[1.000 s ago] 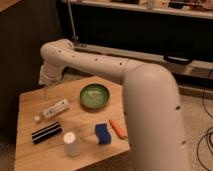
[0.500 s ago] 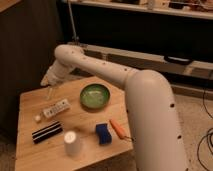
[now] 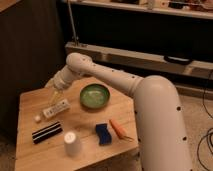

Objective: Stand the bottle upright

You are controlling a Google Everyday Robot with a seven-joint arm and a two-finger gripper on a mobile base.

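Observation:
The bottle (image 3: 54,108) lies on its side on the wooden table (image 3: 30,152), left of centre. It is pale with a white label and its small white cap end (image 3: 37,118) points to the front left. My gripper (image 3: 56,95) hangs at the end of the white arm, well above the bottle, pointing down at it.
A green bowl (image 3: 94,95) sits right of the bottle. A black block with white stripes (image 3: 47,132) lies in front of the bottle. A white paper cup (image 3: 72,143), a blue sponge (image 3: 103,133) and an orange object (image 3: 118,128) stand near the front edge.
The arm has swung down and to the right. The gripper now sits lower, but still high over the table. The bottle has not moved.

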